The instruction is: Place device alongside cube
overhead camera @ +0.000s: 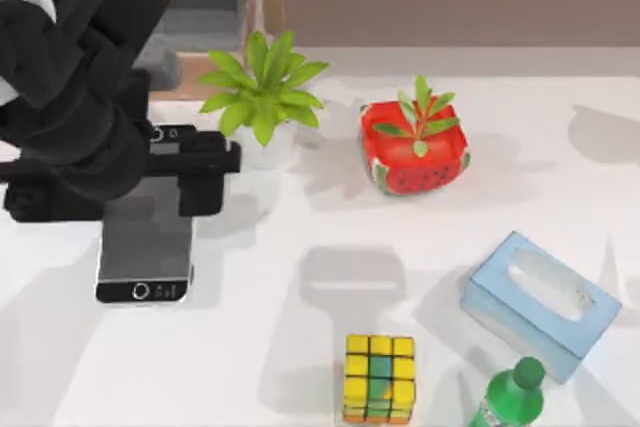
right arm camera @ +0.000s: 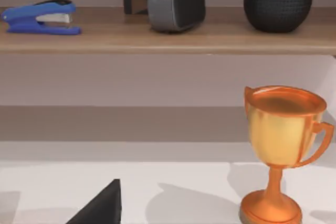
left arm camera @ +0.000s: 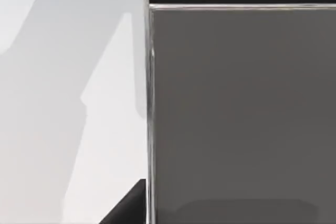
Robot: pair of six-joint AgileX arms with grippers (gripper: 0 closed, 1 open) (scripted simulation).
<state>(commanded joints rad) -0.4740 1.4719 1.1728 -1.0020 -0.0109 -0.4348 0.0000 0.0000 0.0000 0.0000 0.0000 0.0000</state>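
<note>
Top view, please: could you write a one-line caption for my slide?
Left gripper gripping the smartphone, with the puzzle cube lying apart to its right.

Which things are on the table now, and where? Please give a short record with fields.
device: smartphone lying flat at the table's left, home-button end toward the near edge
left gripper: gripping the device's far end
cube: near the front edge, right of the device, clearly apart from it
pot: red watermelon-patterned pot with a small plant, middle back
plant: green leafy plant left of the pot
tissue box: light blue, at the right
bottle: green, front right, beside the tissue box
task state: device not yet alongside the cube
</note>
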